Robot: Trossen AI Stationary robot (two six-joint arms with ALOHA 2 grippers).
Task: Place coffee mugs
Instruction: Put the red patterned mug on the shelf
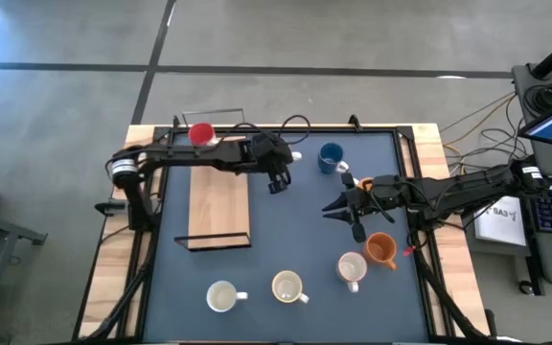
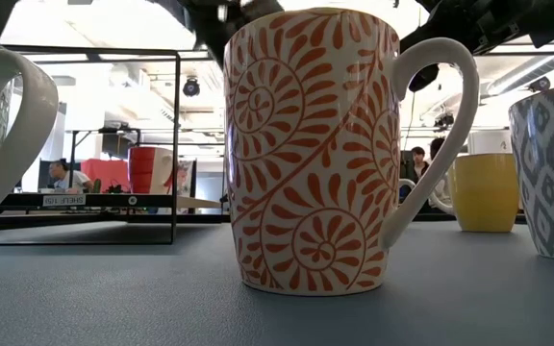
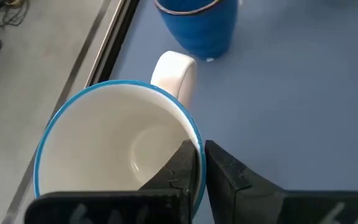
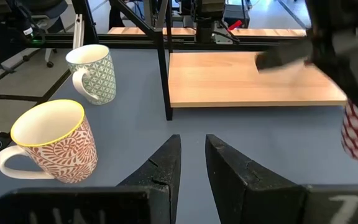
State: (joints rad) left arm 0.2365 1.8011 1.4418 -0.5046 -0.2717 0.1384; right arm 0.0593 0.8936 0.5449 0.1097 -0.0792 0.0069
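Left gripper (image 3: 201,160): fingers pinched shut on the rim of the held mug (image 3: 104,143), one finger inside and one outside.
Held mug: white inside with a blue rim, its white handle pointing away from the fingers. The right wrist view shows a red-and-white pattern on its outside. It is near the middle back of the table (image 1: 305,230), just right of the shelf (image 1: 218,196). It hangs above the table.
Blue mug (image 1: 331,156): upright near the back edge, just beyond the held mug's handle and apart from it.
Red mug (image 1: 200,133): at the back end of the shelf, beside the left arm.
Right gripper (image 4: 191,149): at mid table, right of the left gripper, pointing toward the shelf. Its fingers stand a narrow gap apart with nothing between them.
Orange mug (image 1: 381,249): front right, touching or just beside a white mug (image 1: 351,267).
Cream mug (image 1: 287,286): front centre, upright.
Pale mug (image 1: 221,297): front left of the cream mug, apart from it.
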